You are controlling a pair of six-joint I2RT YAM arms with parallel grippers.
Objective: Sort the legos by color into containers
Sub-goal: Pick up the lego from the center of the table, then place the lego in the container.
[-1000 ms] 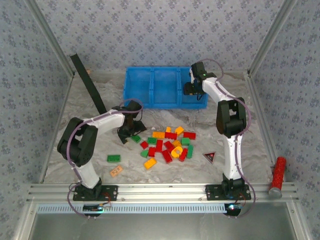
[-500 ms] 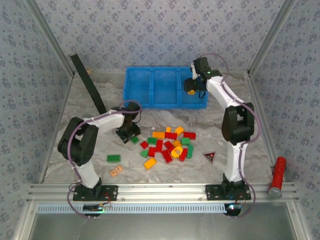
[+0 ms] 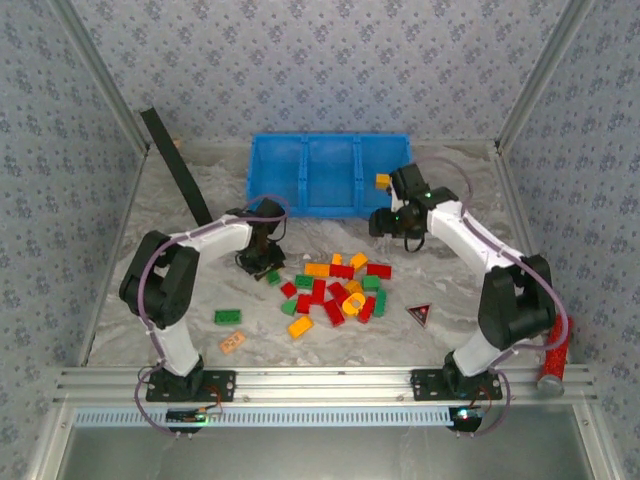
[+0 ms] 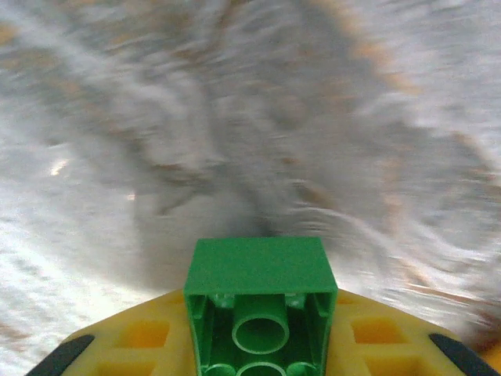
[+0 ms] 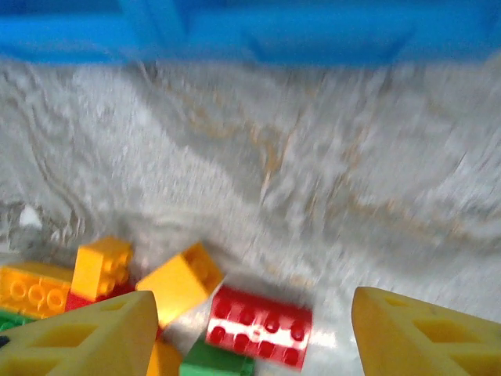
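Red, green and yellow-orange legos (image 3: 335, 290) lie piled mid-table, and one green lego (image 3: 228, 316) sits apart to the left. My left gripper (image 3: 262, 266) is at the pile's left edge. In the left wrist view it (image 4: 258, 345) is shut on a green lego (image 4: 260, 305), whose hollow underside faces the camera. My right gripper (image 3: 386, 222) hangs open between the blue bin (image 3: 300, 205) and the pile. In the right wrist view it (image 5: 250, 337) is open above a red lego (image 5: 260, 325) and an orange lego (image 5: 182, 280). One orange lego (image 3: 382, 181) lies in the bin's right compartment.
A pale orange flat piece (image 3: 233, 342) lies near the left arm's base. A black triangle (image 3: 418, 314) sits right of the pile. A black bar (image 3: 175, 165) leans at the back left, and a red cylinder (image 3: 555, 345) rests on the right rail.
My right gripper left the bin's right compartment and swung back toward the pile. The left gripper stayed at the pile's left edge.
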